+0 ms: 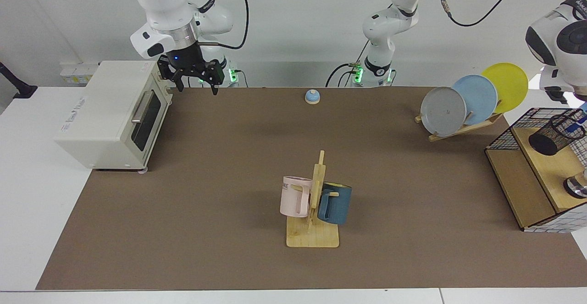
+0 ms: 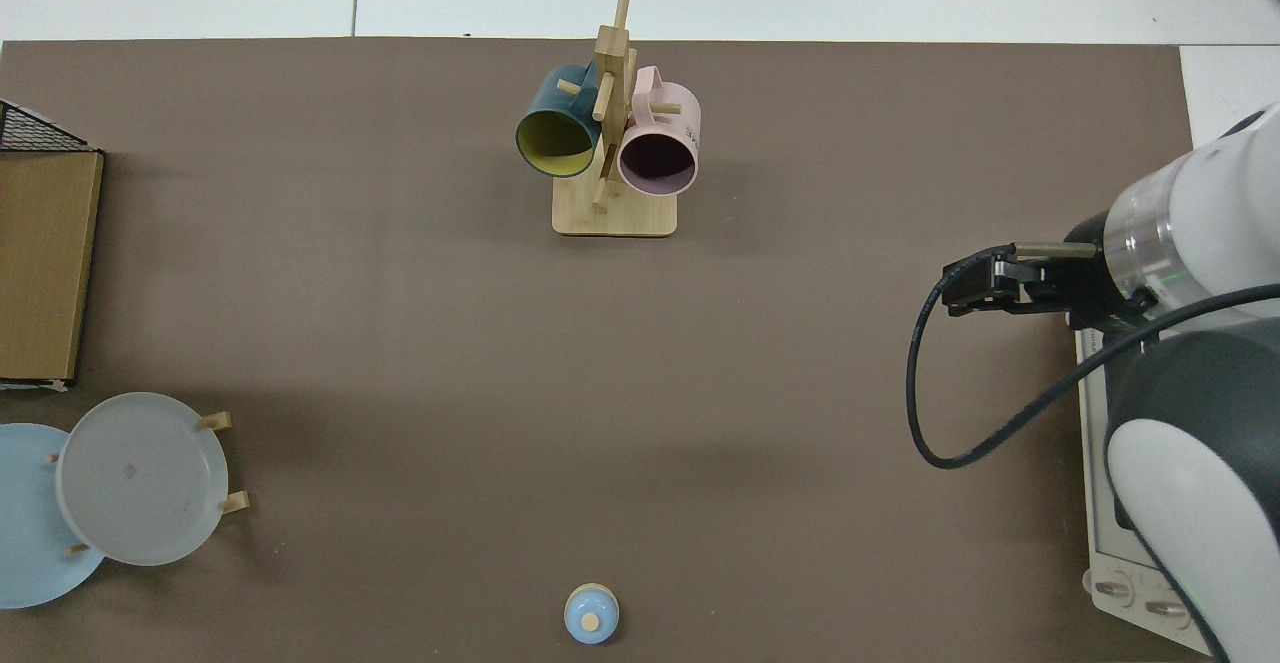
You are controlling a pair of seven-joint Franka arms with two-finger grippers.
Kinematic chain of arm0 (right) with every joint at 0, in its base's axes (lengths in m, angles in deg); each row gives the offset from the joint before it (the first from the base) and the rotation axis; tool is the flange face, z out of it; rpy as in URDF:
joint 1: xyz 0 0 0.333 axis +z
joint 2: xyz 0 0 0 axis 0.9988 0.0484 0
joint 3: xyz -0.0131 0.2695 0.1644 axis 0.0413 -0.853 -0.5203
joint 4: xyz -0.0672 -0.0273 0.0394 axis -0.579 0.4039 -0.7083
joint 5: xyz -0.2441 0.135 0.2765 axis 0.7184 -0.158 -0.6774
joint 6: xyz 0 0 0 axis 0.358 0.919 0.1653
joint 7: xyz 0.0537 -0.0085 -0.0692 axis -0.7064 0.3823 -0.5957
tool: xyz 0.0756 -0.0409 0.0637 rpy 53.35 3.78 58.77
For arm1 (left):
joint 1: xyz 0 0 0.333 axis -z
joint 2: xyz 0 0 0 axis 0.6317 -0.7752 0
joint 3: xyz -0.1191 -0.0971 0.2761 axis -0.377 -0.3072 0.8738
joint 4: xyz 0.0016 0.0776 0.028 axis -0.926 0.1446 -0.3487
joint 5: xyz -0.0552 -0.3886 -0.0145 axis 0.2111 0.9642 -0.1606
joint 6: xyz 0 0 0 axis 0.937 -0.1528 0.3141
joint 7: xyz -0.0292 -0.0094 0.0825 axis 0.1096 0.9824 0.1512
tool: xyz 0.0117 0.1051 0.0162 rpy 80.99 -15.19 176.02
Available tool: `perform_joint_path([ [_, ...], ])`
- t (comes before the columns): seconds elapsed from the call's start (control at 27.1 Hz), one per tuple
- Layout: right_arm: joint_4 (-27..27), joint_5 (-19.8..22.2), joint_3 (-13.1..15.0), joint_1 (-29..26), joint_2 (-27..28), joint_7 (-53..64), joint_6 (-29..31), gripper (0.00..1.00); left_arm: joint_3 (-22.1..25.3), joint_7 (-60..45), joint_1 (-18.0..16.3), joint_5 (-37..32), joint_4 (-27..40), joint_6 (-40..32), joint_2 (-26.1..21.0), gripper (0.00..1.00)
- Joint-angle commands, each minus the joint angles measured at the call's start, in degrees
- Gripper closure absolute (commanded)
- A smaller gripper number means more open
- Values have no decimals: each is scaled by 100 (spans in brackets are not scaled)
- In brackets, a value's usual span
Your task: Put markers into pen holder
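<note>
At far right edge of brown counter (image 1: 412, 180): left arm over black wire-grid basket (image 1: 506, 134); left gripper out of view. Small black mesh pen holder (image 1: 556, 134) tilted, blue-tipped marker (image 1: 577, 124) entering rim; insertion underway. Right gripper (image 1: 198, 81) waits spread beside white oven (image 1: 110, 111).

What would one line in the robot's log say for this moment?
left arm: over pen holder, gripper out of view | marker: blue end at holder rim | right gripper: open, waiting beside toaster oven
</note>
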Motion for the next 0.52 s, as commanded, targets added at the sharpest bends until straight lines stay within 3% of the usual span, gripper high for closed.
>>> perform_joint_path([
  [0.0,-33,-113,-58,-90,-51,-73,59,0,67,31,-34,-11,-50,176,-103,100],
  [0.48,-33,-113,-49,-90,-51,-73,59,0,181,22,1,-3,91,272,-217,100],
])
